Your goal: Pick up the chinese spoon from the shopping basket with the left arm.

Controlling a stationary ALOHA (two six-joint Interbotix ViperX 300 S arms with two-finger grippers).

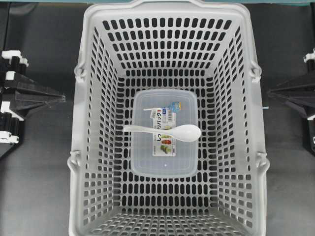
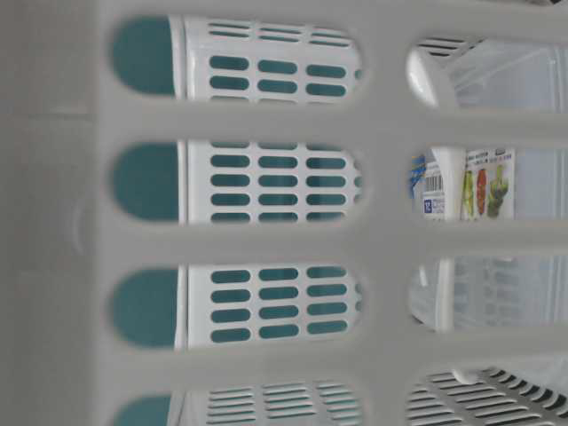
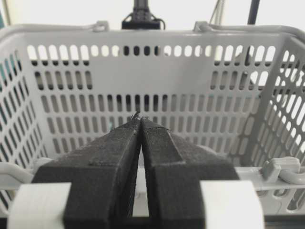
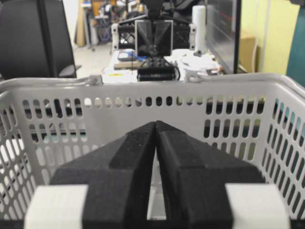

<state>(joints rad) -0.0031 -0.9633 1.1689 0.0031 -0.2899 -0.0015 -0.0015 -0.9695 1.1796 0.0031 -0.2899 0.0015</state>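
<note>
In the middle of the overhead view stands the shopping basket [image 1: 93, 147], light grey with slotted walls and floor, its hinged handles folded down along both long sides; on its floor lies a clear rectangular container [image 1: 165, 162] with a printed label on the lid, and across that lid rests the chinese spoon [image 1: 172, 131], glossy white, its deep oval bowl toward the right of the view and its thin handle running out past the container's left edge; the left arm [image 1: 24, 96] sits outside the basket at the left edge of the view, well apart from the spoon, its gripper [image 3: 140, 125] pointing at the basket's side wall from outside with the two black fingers pressed together and nothing between them; the right gripper [image 4: 156, 126] likewise faces the opposite wall from outside the basket, its fingers closed tip to tip and empty, the arm showing only at the right edge of the overhead view; the table-level view looks through the slots of the near wall, where part of the container's label and a white strip that may be the spoon show blurred at the right; the dark table [image 1: 34, 172] lies under everything
</note>
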